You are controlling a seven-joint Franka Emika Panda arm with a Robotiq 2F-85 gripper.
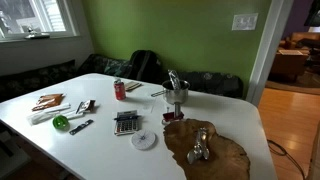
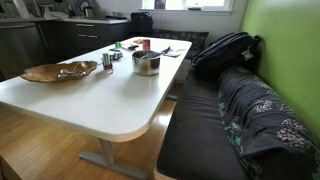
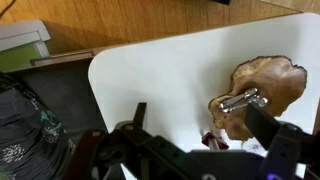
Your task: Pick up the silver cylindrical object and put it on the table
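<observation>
The silver cylindrical object (image 3: 243, 100) lies on its side on the irregular brown wood slab (image 3: 272, 78), near the slab's edge. It shows in an exterior view (image 1: 200, 151) on the slab (image 1: 225, 150) at the table's near right corner. The white table (image 3: 160, 70) fills both exterior views (image 1: 235, 115) (image 2: 100, 100). My gripper (image 3: 200, 112) shows in the wrist view and at the top right edge of the first exterior view. It hangs high above the table, open and empty, with the silver object up and to the right of it near the right finger. I cannot make out the arm in the second exterior view.
A small dark red item (image 3: 214, 140) stands beside the slab. A silver pot (image 1: 177, 97), a red can (image 1: 119, 90), a calculator (image 1: 126, 122), a white disc (image 1: 145, 140) and a green item (image 1: 61, 122) sit on the table. A dark bench with a backpack (image 2: 225, 50) runs alongside it.
</observation>
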